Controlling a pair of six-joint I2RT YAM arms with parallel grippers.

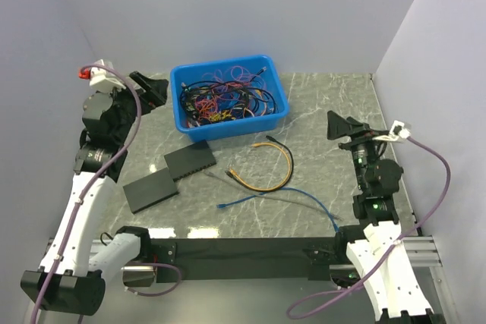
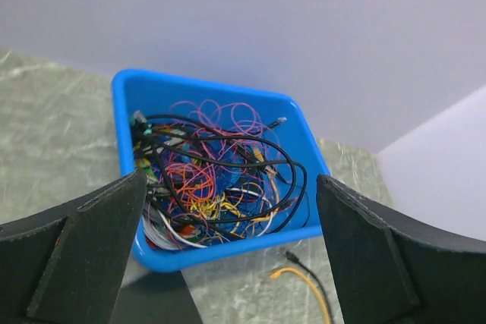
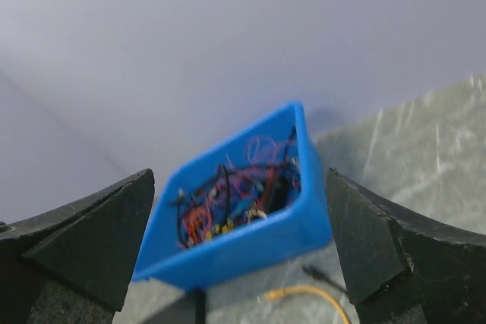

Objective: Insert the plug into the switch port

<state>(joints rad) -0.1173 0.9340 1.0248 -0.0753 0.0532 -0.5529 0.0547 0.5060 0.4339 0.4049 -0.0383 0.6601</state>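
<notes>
Near edge: blue cable (image 1: 307, 199) loose on table (image 1: 334, 96), plug end (image 1: 222, 206) just right of black switch (image 1: 150, 190). Behind: second switch (image 1: 190, 160), curled yellow cable (image 1: 282, 168). Far: blue bin (image 1: 228, 123) of tangled wires. Left gripper (image 1: 152, 87) and right gripper (image 1: 343, 125): raised, spread wide, holding nothing.

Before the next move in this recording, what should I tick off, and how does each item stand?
1. Left claw open and empty: ok.
2. Right claw open and empty: ok.
3. Far switch and near switch lie flat on the table: ok.
4. Yellow cable and blue cable lie loose outside the blue bin: ok.
5. Plug held in a claw: not ok, none picked up.
6. Which way the switch ports face: cannot tell.
</notes>
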